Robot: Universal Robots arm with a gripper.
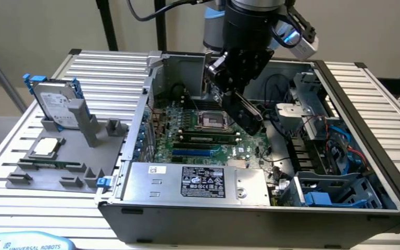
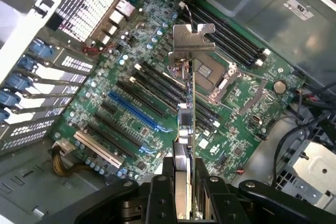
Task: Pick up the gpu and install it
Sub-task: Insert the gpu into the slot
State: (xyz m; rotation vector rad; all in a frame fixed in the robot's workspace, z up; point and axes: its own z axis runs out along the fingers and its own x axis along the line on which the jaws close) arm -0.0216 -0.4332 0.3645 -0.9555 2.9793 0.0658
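Plain beige wall behind a ribbed silver metal table, two black upright posts between.

An open computer case on a slatted metal desk
Inside lies a green motherboard with a CPU socket and a blue expansion slot, and a silver power supply sits at the near wall. On the exterior view's left, a grey fixture holds an upright hard drive with blue rails and a flat processor chip
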